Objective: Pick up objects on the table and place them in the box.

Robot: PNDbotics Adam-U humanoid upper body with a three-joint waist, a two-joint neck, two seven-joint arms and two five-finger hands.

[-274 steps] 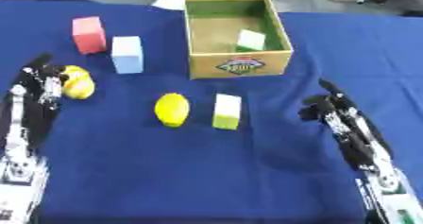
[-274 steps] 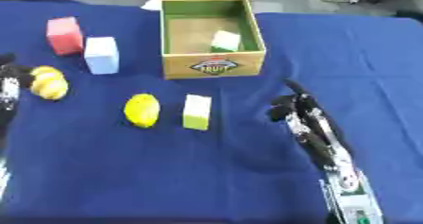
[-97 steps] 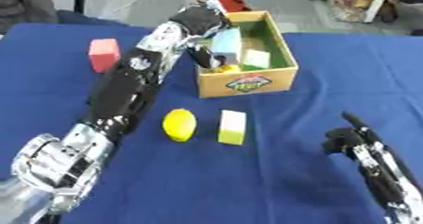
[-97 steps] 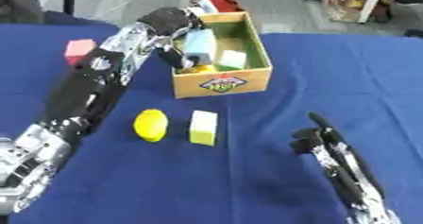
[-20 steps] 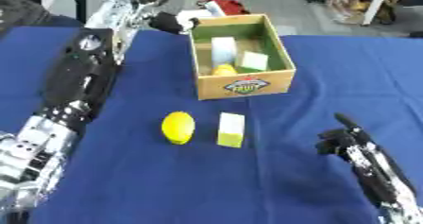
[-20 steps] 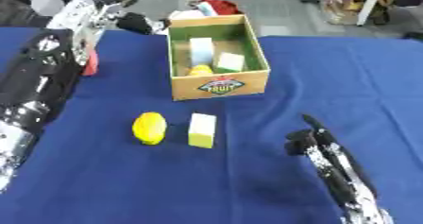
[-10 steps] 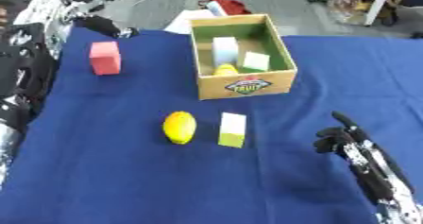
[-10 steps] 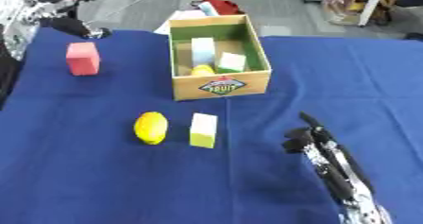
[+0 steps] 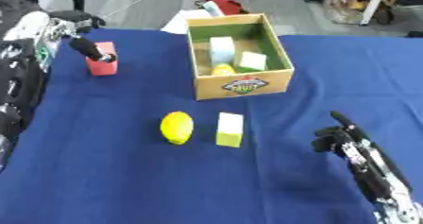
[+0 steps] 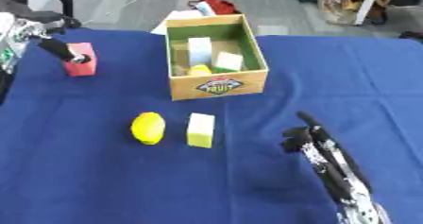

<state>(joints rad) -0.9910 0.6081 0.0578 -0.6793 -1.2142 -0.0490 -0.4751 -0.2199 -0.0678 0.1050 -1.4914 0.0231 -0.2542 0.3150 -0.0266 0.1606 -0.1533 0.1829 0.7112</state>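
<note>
A cardboard box (image 9: 242,85) stands at the back middle of the blue table. Inside it lie a pale blue block (image 9: 221,50), a pale green block (image 9: 252,60) and a yellow piece (image 9: 221,70). A red block (image 9: 102,66) sits at the back left. My left hand (image 9: 51,27) hovers over it, open, one dark finger (image 9: 89,49) reaching down to the block's top. A lemon (image 9: 177,127) and a yellow-green block (image 9: 230,129) lie side by side in the middle. My right hand (image 9: 340,138) hovers open at the lower right, holding nothing.
Blue cloth (image 9: 115,180) covers the table. Beyond its far edge, behind the box, lie a red object (image 9: 223,4) and white paper (image 9: 180,22). Grey floor shows past the table.
My left arm has pulled away from the box to the left, and its hand has come over the red block. The right hand has stayed in place.
</note>
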